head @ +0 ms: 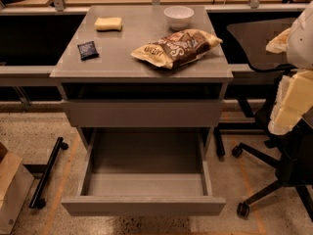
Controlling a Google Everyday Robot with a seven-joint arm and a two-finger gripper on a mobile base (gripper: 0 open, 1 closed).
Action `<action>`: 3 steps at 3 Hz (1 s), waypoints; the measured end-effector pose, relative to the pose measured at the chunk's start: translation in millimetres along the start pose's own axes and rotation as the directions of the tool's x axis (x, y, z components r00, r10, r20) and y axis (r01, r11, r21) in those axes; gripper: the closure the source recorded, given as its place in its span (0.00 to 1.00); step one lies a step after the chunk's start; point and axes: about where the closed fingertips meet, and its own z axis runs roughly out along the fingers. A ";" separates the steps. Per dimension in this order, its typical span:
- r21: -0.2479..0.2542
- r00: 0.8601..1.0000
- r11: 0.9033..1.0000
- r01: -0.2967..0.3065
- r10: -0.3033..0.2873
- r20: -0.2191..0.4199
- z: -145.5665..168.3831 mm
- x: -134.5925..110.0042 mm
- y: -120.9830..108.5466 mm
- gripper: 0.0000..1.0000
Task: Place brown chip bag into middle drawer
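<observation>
The brown chip bag [177, 48] lies on the right half of the grey cabinet top [137, 58], dark brown with cream-yellow ends and white lettering. Below, the middle drawer [144, 204] is pulled out towards me, and its deep plain box is empty. The gripper [289, 104] hangs at the right edge of the view, beside the cabinet and above the level of its top. It is well to the right of the bag and holds nothing that I can see.
On the cabinet top stand a white bowl [178, 16] at the back, a yellow sponge-like block [108, 23] and a small dark flat packet [88, 49]. The upper drawer front [142, 112] is closed. An office chair [274, 180] stands at the right, and a black bar on wheels [46, 173] and a cardboard box [12, 190] at the left.
</observation>
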 end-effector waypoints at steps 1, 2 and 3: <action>0.000 1.000 1.000 0.000 0.000 0.000 0.0 0.0 0.0 0.00; 0.020 0.998 1.000 -0.007 0.006 0.056 18.0 -25.5 -13.5 0.00; 0.035 0.995 0.999 -0.004 0.000 0.096 37.7 -51.7 -28.7 0.00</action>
